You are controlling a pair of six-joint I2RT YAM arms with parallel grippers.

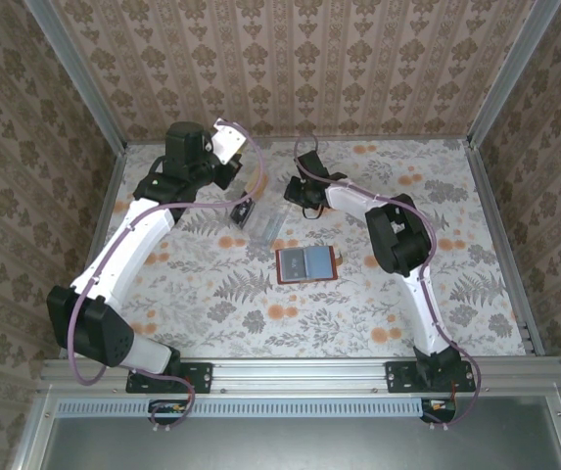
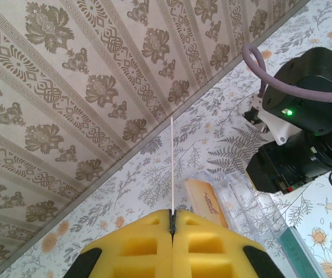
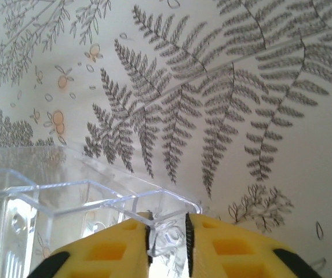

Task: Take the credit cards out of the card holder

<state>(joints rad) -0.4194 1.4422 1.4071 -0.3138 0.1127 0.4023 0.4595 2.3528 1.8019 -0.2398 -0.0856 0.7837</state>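
Top external view: the card holder (image 1: 306, 264) is seen lying open & flat on the table (image 1: 211, 323), btwn the two arms, just beside the clear tray (image 1: 266, 225) on its near-right side. Left wrist view: the left gripper (image 2: 172, 225) jaws are closed on a credit card (image 2: 171, 168), seen edge-on & held upright, colour not made out; an orange-tan card (image 2: 205, 201) is seen in the tray just beyond. Right wrist view: the right gripper (image 3: 168, 229) jaws are parted only narrowly w/ the tray's clear rim btwn them; whether it's actually pinched can't be told.
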